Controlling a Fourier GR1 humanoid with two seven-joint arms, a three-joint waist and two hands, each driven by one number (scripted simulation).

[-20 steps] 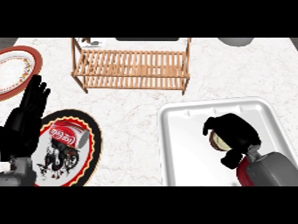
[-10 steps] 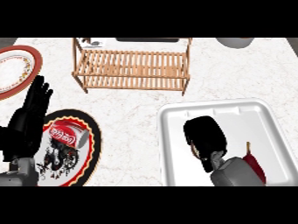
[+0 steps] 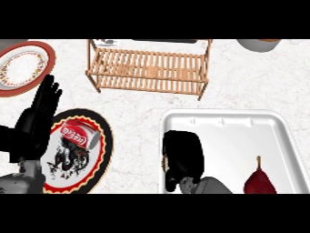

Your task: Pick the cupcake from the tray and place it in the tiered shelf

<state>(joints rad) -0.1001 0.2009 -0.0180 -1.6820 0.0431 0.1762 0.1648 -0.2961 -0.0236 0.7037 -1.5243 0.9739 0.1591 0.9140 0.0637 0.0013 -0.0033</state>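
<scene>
Curling over the tray's (image 3: 285, 132) left side, right hand (image 3: 184, 157) hid any cupcake; grasp unclear. Left hand (image 3: 33, 123) rested open, fingers straight.

The text 'Coca-Cola' can be read — the dark plate (image 3: 83, 150) bears it on a red emblem.

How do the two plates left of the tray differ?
The far plate has a plain red rim around a pale centre; the near plate has a dark rim and a printed picture with a red patch. The far plate lies uncovered by the counter's corner; the near plate is partly hidden by the open left hand. Both are round and flat.
</scene>
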